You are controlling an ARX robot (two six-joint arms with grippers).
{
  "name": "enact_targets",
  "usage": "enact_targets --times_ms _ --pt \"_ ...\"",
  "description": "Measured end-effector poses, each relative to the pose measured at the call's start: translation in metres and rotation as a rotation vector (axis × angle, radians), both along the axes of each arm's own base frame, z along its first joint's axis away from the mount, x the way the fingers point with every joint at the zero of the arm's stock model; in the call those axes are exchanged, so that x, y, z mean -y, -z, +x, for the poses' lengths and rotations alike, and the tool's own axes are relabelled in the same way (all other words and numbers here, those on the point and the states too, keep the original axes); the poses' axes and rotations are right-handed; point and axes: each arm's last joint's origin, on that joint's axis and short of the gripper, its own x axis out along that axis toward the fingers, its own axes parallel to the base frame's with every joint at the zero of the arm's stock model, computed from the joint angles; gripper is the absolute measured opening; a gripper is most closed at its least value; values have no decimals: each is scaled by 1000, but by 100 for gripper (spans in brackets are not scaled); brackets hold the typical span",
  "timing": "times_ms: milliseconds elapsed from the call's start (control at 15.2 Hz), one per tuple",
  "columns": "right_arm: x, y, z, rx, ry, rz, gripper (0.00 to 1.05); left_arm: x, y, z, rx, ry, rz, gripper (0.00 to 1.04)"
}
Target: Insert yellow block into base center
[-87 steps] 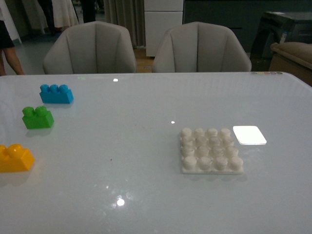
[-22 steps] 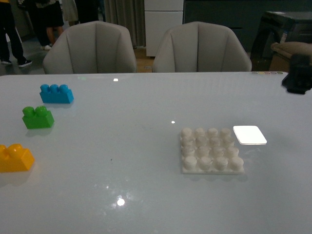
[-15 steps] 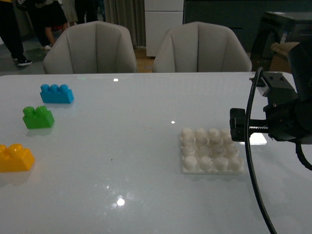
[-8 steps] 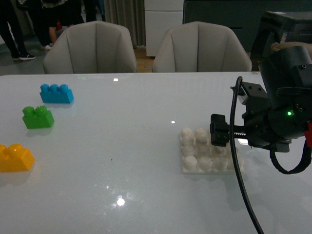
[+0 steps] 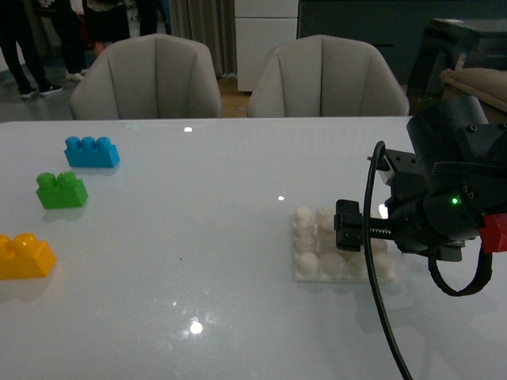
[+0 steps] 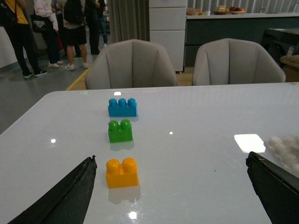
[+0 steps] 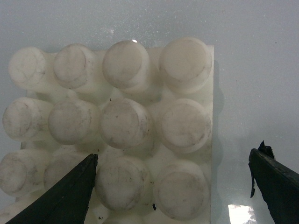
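The yellow block [image 5: 24, 255], a small yellow-orange plastic brick with two round studs, is sitting upright on the glossy white table [image 5: 198, 269] at its near left edge. Nothing is touching it. It is the nearest of three bricks lined up toward the far side: the green two-stud plastic brick [image 5: 61, 190] is lying beyond it, and the longer blue three-stud plastic brick [image 5: 92, 152] beyond that, each apart from its neighbour.

Well apart from them, on the right side of the table, the base [image 5: 310, 241] is lying flat. It is a square white plastic plate with rows of round studs. The black right arm is reaching over it and hiding its right half in the front view. The right gripper [image 7: 172, 184] is hanging over the plate with its two dark fingers spread wide and nothing between them but studs; whether the fingers are touching the plate cannot be told. In the right wrist view the base center [image 7: 124, 123], the middle studs, is showing bare and a little scuffed.

The left gripper [image 6: 170, 191] is hovering above the near left part of the table, its fingers also spread wide and gripping nothing, with the yellow block lying beyond it on the surface. A smooth flat white square patch [image 6: 249, 142] is lying just beside the base on its right in the front view.

Two grey upholstered chairs [image 5: 146, 75] are standing at the far edge of the table.
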Motion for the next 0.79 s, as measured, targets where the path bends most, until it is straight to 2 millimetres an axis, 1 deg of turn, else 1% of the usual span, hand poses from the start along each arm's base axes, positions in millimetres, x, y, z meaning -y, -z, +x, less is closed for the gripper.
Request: enact_targets --times_ms 198,461,790 --pt "-8 0 0 -2 -5 9 98 0 0 0 0 0 0 98" --pt "-22 1 2 1 -28 18 98 0 0 0 0 0 0 98" --pt "-42 0 10 11 -60 28 98 0 0 0 0 0 0 98"
